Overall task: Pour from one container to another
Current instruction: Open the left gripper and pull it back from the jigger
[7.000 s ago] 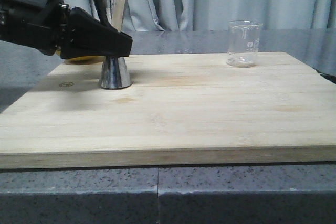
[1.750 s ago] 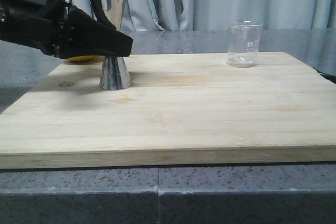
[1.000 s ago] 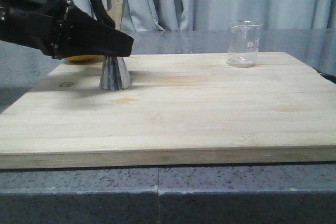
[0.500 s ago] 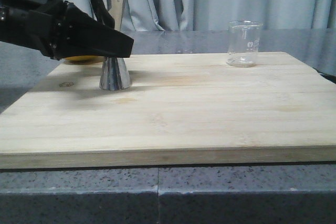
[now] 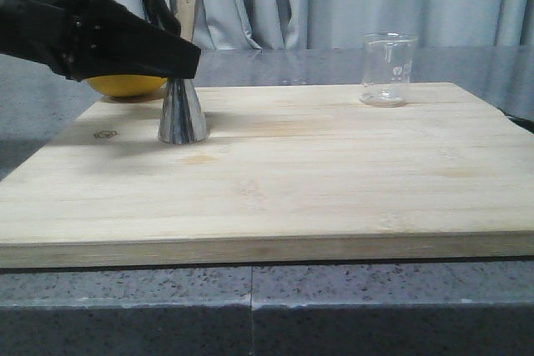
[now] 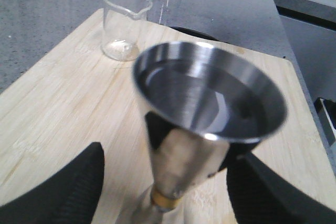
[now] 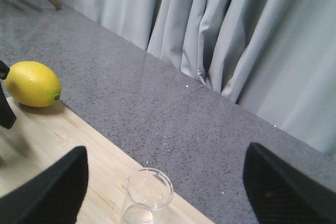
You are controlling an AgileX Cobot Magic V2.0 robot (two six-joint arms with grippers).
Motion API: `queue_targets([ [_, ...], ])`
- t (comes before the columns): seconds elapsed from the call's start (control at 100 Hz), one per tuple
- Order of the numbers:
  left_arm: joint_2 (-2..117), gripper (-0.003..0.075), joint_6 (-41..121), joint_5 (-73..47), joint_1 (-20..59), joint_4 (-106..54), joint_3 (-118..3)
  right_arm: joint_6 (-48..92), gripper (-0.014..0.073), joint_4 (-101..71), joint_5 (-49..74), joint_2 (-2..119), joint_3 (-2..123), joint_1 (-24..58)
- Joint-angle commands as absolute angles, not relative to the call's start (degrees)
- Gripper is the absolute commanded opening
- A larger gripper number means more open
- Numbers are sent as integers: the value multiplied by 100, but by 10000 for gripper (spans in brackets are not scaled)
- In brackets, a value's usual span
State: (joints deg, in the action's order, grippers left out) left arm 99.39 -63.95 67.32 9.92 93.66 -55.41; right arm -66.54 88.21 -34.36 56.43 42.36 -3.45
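- Left gripper (image 6: pixel 163 182): I see its fingers spread apart, flanking the jigger (image 5: pixel 178 60) at the waist; whether they touch it I cannot tell. The jigger stands upright on the board (image 5: pixel 292 181).
- Lemon (image 5: pixel 127 85): just behind my left gripper, partly hidden.
- Beaker (image 5: pixel 388 69): upright, well apart from the jigger, ahead of and lower than my right gripper (image 7: pixel 163 182), which is spread wide and nearer. It looks empty.
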Motion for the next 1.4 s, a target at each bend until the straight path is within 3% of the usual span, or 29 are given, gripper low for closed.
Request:
queue_targets([
  [0.0, 9675, 465, -6447, 7805, 895, 9176, -5654, -6650, 521, 8608, -3405, 5541, 4344, -369],
  [0.85, 9675, 465, -6798, 7805, 818, 9486, -5654, -6650, 521, 8616, -3290, 5541, 4344, -369],
  [1.39, 9086, 465, -7194, 7805, 195, 9822, -5654, -6650, 521, 8621, -3177, 5541, 4344, -369],
])
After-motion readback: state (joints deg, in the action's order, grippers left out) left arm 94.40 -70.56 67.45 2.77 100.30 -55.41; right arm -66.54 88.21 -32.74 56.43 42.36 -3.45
